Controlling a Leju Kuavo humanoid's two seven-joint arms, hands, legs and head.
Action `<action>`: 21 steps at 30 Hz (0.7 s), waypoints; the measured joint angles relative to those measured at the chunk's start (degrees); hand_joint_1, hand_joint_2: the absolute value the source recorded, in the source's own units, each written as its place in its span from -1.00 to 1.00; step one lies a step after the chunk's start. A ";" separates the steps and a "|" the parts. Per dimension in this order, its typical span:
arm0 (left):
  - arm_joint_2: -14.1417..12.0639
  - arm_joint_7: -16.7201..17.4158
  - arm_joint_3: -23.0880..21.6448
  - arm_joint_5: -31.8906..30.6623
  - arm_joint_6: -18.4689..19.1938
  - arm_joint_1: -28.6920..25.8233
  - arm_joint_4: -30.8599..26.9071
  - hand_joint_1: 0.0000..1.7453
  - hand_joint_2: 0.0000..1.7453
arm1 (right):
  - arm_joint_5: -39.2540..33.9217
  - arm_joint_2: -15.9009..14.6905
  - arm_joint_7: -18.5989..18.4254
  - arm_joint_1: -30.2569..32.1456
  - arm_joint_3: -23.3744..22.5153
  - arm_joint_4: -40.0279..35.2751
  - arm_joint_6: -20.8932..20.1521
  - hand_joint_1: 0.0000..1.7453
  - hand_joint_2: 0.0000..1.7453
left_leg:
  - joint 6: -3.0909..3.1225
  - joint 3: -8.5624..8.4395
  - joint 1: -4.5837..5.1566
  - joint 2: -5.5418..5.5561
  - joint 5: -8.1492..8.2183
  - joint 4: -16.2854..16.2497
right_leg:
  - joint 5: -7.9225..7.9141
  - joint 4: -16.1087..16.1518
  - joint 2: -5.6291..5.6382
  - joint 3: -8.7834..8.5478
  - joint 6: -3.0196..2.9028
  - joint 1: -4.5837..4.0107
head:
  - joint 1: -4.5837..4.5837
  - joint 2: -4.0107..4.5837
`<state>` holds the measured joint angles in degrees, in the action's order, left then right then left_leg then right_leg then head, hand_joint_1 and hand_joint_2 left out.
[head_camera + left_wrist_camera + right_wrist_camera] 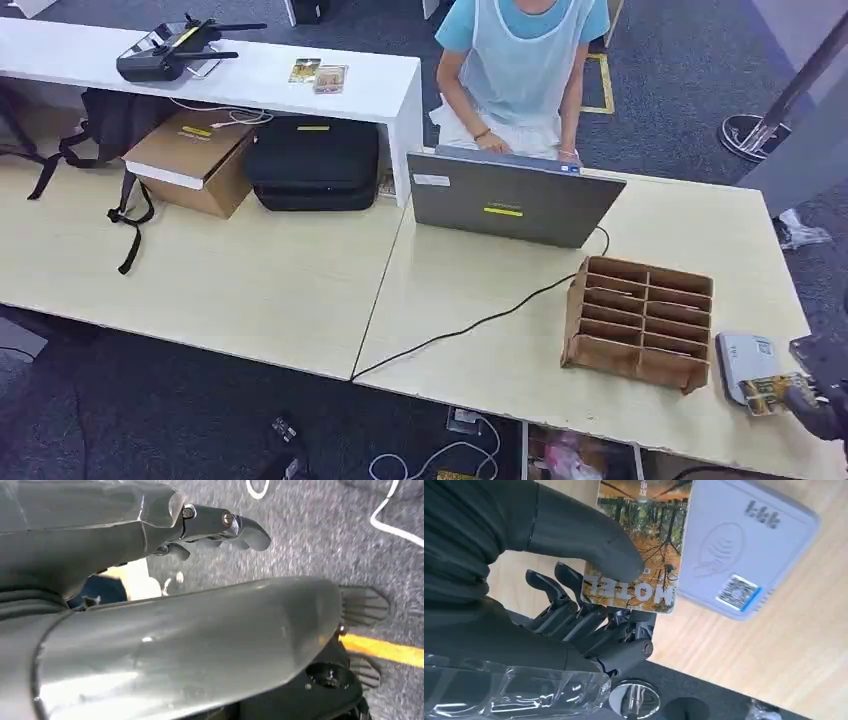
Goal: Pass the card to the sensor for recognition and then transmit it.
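Currently we note left hand (220, 527) hanging over carpet, fingers loosely apart, nothing in it. On table (500, 370): person (520, 60) behind laptop (510, 200), then cardboard rack (640, 320), then sensor (745, 362) near table's right end. Right hand (589, 590) pinches card (639, 545) between thumb and fingers. Card sits just beside sensor, overlapping its edge; we cannot tell whether they touch.

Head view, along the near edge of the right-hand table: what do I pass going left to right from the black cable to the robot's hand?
Black cable → brown slotted organizer → white card reader → card → right hand, which holds the card.
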<state>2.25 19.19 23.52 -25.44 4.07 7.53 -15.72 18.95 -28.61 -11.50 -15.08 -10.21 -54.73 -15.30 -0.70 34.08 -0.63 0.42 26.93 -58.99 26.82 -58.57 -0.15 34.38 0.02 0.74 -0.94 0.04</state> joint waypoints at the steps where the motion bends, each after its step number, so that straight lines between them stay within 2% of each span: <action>1: 0.00 0.00 0.68 0.02 0.00 -0.06 0.00 -1.00 -1.00 | -0.29 0.15 0.47 -0.34 0.00 -0.13 0.22 1.00 1.00 | 0.00 0.00 0.00 -0.02 0.00 0.00 | -0.01 0.00 0.02 -0.02 -0.01 0.00 | -0.02 0.00; 7: -0.11 0.00 3.54 0.20 0.20 0.12 -0.18 -1.00 -1.00 | -2.43 1.66 4.74 -4.78 0.22 -1.12 2.95 1.00 1.00 | 0.00 -0.06 0.01 -0.02 -0.12 0.00 | -0.09 -0.02 0.03 -0.02 -0.05 0.01 | -0.02 0.00; 13: -0.31 0.00 3.60 0.39 1.03 1.46 -3.28 -1.00 -1.00 | -3.19 2.80 9.33 -11.03 2.29 -2.23 8.59 1.00 1.00 | -0.10 -0.08 0.00 0.00 -0.20 0.00 | -0.13 -0.08 0.02 -0.05 -0.09 0.00 | 0.00 0.00; 17: -0.31 0.00 3.60 0.37 0.29 1.59 -3.69 -1.00 -1.00 | -2.98 2.86 12.92 -14.53 4.69 -4.35 12.32 1.00 1.00 | -0.11 -0.07 0.00 -0.01 -0.20 0.00 | -0.13 -0.08 0.05 -0.02 -0.10 0.00 | 0.00 0.00; 21: -0.28 0.00 3.45 0.63 -0.20 1.82 -3.74 -1.00 -1.00 | 0.25 3.01 14.43 -18.70 8.91 -6.08 16.98 1.00 1.00 | -0.11 -0.06 0.00 -0.03 -0.20 0.00 | -0.13 -0.09 0.07 -0.01 -0.10 0.00 | 0.00 0.00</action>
<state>1.97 19.19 26.97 -24.81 3.87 9.36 -19.45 19.21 -25.60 2.93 -33.78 -1.30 -60.80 1.68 -0.81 34.02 -0.63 0.39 26.73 -58.99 26.69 -58.65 -0.08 34.37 -0.08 0.74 -0.94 0.04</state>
